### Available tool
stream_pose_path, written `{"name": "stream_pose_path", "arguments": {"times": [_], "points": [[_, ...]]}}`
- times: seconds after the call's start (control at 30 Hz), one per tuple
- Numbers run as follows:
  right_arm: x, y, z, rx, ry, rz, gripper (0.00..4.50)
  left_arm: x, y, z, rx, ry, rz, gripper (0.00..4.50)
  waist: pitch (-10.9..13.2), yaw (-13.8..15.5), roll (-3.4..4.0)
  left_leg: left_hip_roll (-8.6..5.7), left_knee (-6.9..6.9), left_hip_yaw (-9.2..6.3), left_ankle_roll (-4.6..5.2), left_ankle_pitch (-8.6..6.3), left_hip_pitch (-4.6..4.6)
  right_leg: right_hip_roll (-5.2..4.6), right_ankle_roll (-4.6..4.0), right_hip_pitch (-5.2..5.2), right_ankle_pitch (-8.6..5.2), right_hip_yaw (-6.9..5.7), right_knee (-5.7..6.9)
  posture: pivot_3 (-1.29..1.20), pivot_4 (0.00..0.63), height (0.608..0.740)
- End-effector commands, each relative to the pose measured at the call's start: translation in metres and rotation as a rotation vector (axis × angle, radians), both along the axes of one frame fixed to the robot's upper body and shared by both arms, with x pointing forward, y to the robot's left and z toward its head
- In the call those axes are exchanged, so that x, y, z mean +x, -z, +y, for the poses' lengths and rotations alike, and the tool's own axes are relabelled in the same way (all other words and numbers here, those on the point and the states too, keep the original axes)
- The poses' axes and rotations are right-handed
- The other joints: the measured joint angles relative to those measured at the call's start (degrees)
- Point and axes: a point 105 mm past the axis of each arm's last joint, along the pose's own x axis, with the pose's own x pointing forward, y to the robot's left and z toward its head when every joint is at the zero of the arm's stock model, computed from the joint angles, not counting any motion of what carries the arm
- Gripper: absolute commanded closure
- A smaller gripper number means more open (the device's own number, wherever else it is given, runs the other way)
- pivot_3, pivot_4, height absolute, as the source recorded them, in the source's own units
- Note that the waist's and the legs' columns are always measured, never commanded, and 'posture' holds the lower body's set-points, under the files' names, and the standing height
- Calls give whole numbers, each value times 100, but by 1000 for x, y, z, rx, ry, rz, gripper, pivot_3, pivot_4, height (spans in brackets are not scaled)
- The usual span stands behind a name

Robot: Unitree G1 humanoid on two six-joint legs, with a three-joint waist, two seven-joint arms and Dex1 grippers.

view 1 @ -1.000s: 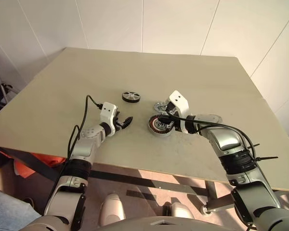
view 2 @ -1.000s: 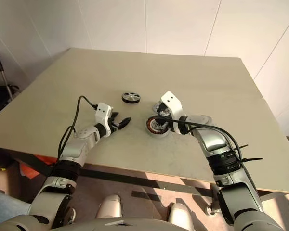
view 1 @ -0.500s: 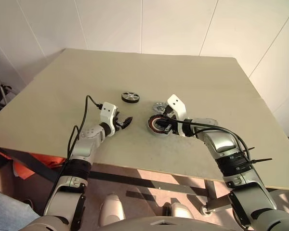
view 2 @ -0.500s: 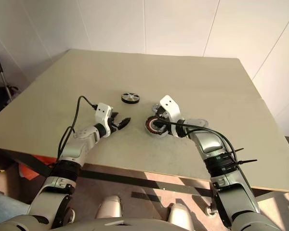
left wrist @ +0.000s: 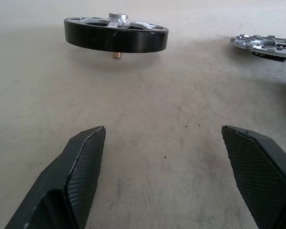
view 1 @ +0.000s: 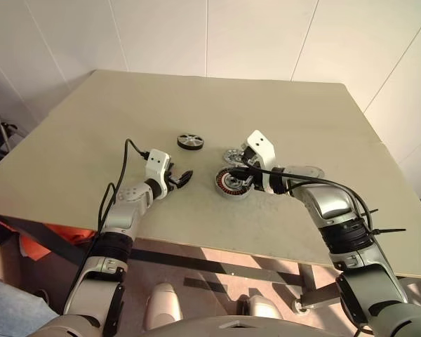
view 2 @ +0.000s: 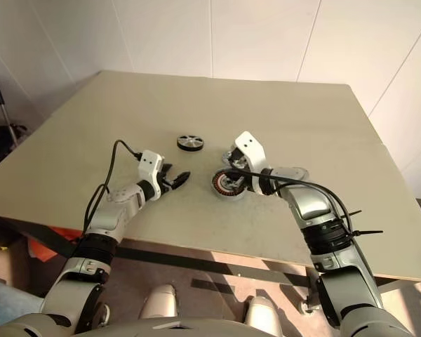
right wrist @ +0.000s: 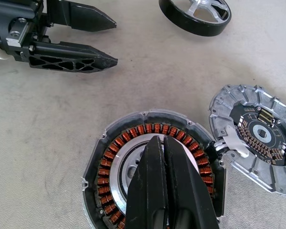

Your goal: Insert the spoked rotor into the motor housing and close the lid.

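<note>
- Copper windings ring the housing (right wrist: 152, 167), our landmark, sitting open-topped on the desk (view 1: 281, 112) with nothing in it yet.
- Right gripper (right wrist: 164, 143) hangs directly over the housing's silver centre, fingers pressed together and pinching nothing; whether the tips touch the centre, I can't tell.
- Rotor (view 1: 190, 141), black rim and silver spokes, lies flat on the far side of the housing, off toward the robot's left, well apart from it; from the left wrist it looks propped on a small pin under its hub.
- Lid (right wrist: 257, 136), the silver disc with cut-outs, lies just beside the housing on its far right edge; the right wrist view puts the two rims touching or nearly so.
- Left gripper (view 1: 181, 178) sits to the housing's left, fingers spread wide and empty, low over the bare desk.
- Here's the relation that matters: the rotor lies ahead and to the left of the left gripper's aim, its hub about in line with the left finger's tip, with clear desk between them. It's round, so no long axis to line up with.
- My read is the left arm is nearer and better aimed for the pick; the right would do well to clear the housing's mouth before the rotor comes over.
</note>
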Motion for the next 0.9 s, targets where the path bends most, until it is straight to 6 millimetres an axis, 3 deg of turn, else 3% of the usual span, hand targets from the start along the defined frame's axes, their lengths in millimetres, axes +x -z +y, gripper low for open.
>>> {"name": "stream_pose_path", "arguments": {"times": [0.03, 0.27, 0.53, 0.73, 0.9], "points": [[-3, -12, 2, 18, -17, -35, 4459, 3, -8, 3, 6, -7, -30, 388, 0, 0, 0, 0, 0, 0, 0, 0, 1, 0, 0, 1, 0, 0, 0, 0, 0, 740], [-2, 34, -6, -27, 56, 83, 4459, 3, -8, 3, 7, -6, -30, 388, -4, -17, -1, -1, 0, 1, 0, 0, 6, -1, 0, 2, 0, 2, 1, 0, 0, 740], [3, 4, -5, 6, 27, -8, 4459, 3, -8, 4, 8, -8, -29, 388, -4, -6, -2, 0, 3, 0, -1, 0, 13, 0, 1, 14, 0, 2, 2, 0, 0, 740], [5, -35, 1, 40, -10, -106, 4459, 3, -8, 4, 6, -9, -28, 388, -3, -4, 1, 0, -3, 0, -1, 1, -3, 1, 0, -6, 0, 1, 0, 0, 0, 740], [0, -40, 5, 41, -26, -114, 4459, 2, -7, 4, 6, -8, -26, 388, -3, -3, 0, 0, -3, 0, -2, 1, -1, 2, 0, -4, 0, 1, 0, 0, 0, 740]]}}
